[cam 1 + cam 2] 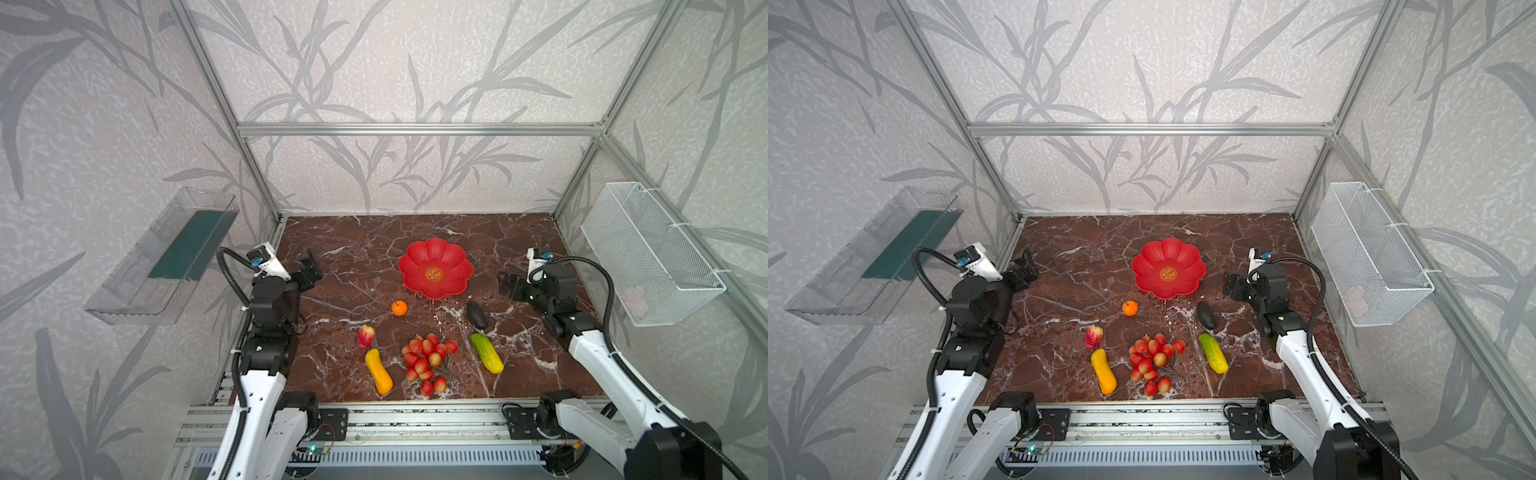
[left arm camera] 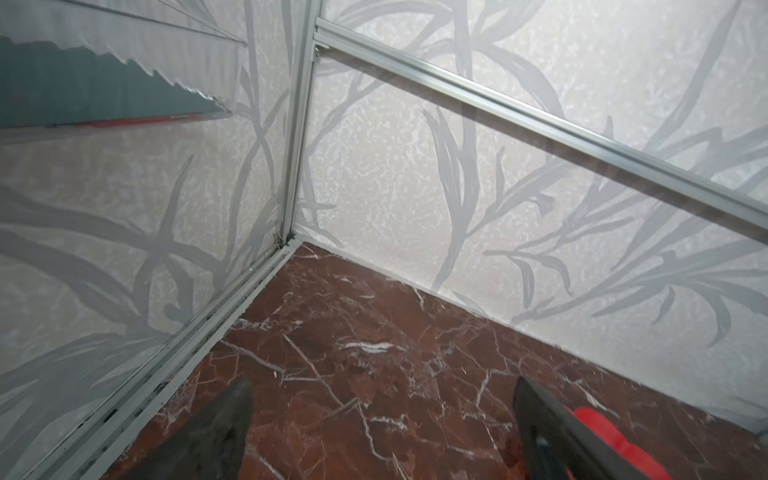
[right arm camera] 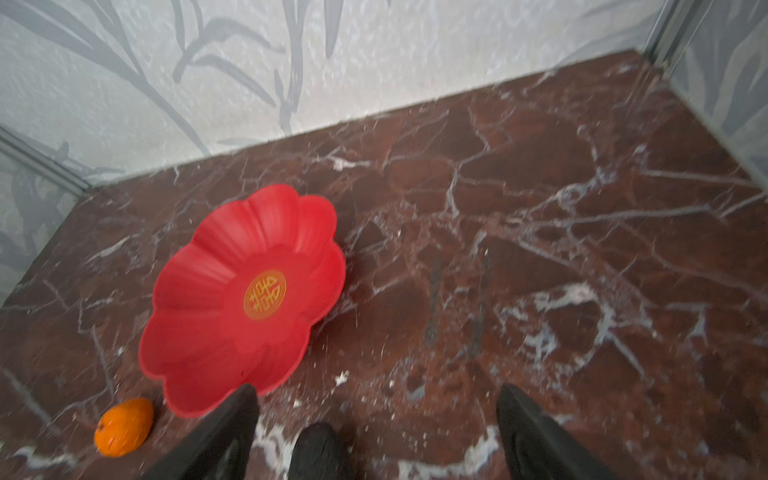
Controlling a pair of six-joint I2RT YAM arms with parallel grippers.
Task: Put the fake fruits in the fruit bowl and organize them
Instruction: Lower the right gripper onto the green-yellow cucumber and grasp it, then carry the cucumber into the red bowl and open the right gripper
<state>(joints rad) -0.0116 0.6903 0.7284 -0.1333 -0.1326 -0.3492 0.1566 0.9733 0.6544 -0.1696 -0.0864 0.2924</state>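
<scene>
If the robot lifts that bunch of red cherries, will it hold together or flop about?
The cherries would probably flop: they sit on thin dark stems, splayed loosely across the table. Being small and glossy like plastic, they are likely light. A push would likely drag and spread them, not roll them.

White arm links (image 1: 257,395), black joints (image 1: 270,299), black ribbed cables (image 1: 610,299), white wrist cameras (image 1: 272,259)

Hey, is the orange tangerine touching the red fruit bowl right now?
Apart. In both top views and the right wrist view, bare marble table shows between the tangerine and the fruit bowl rim.
</scene>
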